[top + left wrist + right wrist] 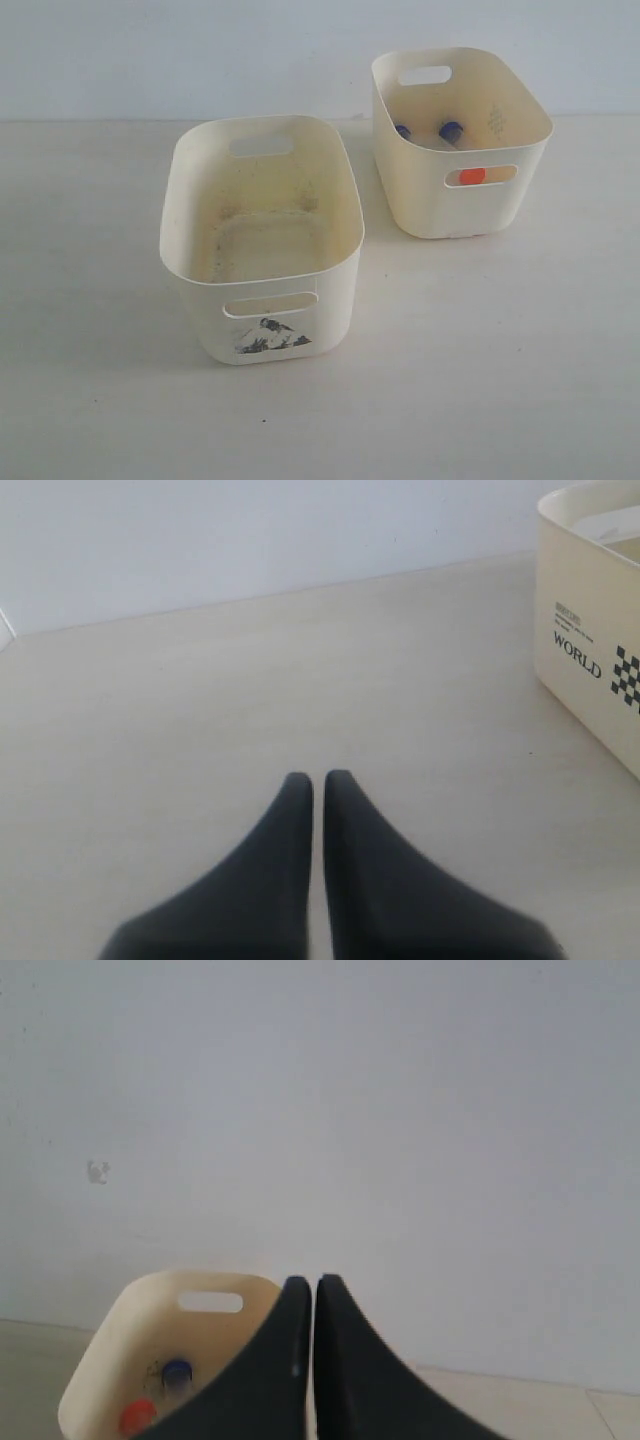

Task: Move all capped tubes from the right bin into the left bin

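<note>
Tubes [451,130] — 2 blue-capped, 1 orange — in right bin [470,212]; left gripper [318,777] and right gripper [306,1281] clenched.

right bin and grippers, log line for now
right bin: capped tubes inside, blue and orange caps | left bin: no tubes seen | left gripper: shut | right gripper: shut

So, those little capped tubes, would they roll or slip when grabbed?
Likely light: the capped tubes look tiny beside the right bin. Their round caps suggest they'd roll if nudged, though the bin walls should contain them.
</note>
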Motion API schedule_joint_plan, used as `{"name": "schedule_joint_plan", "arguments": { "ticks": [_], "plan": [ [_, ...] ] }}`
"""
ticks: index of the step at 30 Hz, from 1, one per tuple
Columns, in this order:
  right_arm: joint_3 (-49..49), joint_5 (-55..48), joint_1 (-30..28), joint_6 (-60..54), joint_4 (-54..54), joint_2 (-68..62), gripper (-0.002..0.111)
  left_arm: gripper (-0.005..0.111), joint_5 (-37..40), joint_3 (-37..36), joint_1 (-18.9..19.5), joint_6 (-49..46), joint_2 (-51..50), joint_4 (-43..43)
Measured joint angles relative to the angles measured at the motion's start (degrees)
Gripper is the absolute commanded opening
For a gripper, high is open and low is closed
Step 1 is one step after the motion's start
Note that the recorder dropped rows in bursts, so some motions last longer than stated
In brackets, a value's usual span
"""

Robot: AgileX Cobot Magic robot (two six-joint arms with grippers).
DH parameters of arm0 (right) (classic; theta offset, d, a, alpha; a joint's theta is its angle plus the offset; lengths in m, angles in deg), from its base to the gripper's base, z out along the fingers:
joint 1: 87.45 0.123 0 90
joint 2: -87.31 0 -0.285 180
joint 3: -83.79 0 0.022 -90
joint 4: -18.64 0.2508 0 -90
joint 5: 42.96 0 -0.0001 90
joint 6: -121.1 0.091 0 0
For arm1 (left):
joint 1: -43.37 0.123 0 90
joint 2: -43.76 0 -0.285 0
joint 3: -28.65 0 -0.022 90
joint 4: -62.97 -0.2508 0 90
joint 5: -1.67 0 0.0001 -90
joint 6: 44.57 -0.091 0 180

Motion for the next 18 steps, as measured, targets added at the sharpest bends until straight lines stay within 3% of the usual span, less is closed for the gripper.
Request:
{"name": "schedule_joint_plan", "arguments": {
  "ticks": [7,12,18],
  "plan": [
    [0.0,5.5,0.0,0.6,0.1,-6.0,0.001,0.004,0.0,0.0,0.0,0.0,0.0,0.0],
    [-1.9,9.5,0.0,0.6,0.1,-17.8,0.001,0.004,0.0,0.0,0.0,0.0,0.0,0.0],
    [-20.8,17.1,0.0,-1.9,-0.2,-36.7,0.001,0.004,0.0,0.0,0.0,0.0,0.0,0.0]
  ]
}}
